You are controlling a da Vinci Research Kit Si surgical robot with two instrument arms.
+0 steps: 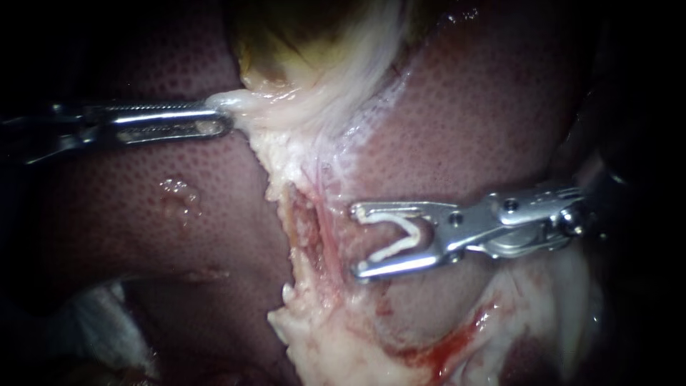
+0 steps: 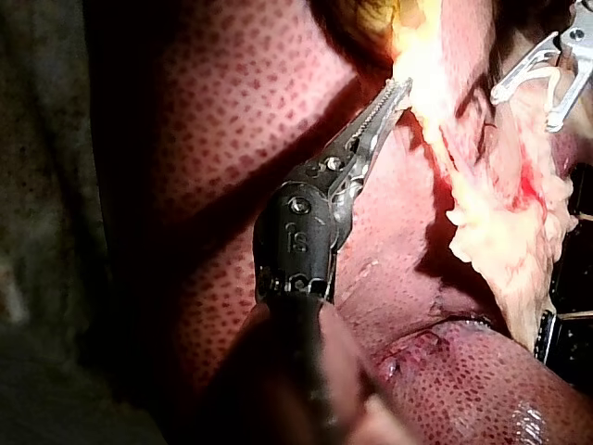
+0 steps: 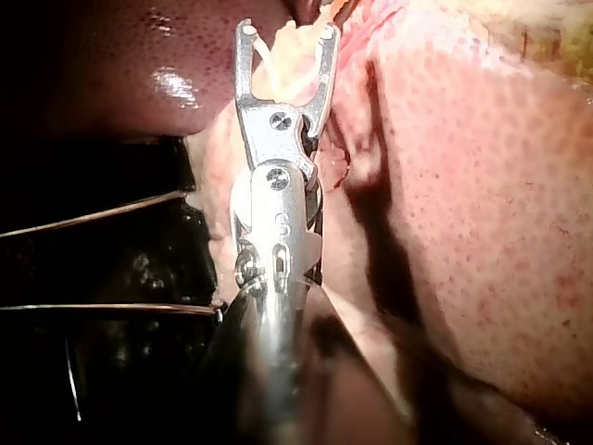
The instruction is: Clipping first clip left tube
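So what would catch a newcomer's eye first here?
The right instrument, entering from the right, holds a white clip spread open just beside the raw strip running down the liver. At upper left, the left instrument grips pale tissue below the yellowish gallbladder, which looks stretched toward it.

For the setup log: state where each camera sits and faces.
Endoscope: close above the liver; left instrument and right instrument enter from opposite sides.
Left wrist: behind its instrument, looking along it to jaws gripping pale tissue.
Right wrist: behind its instrument, facing its clip.
Shared: endoscope and left wrist both show the clip.
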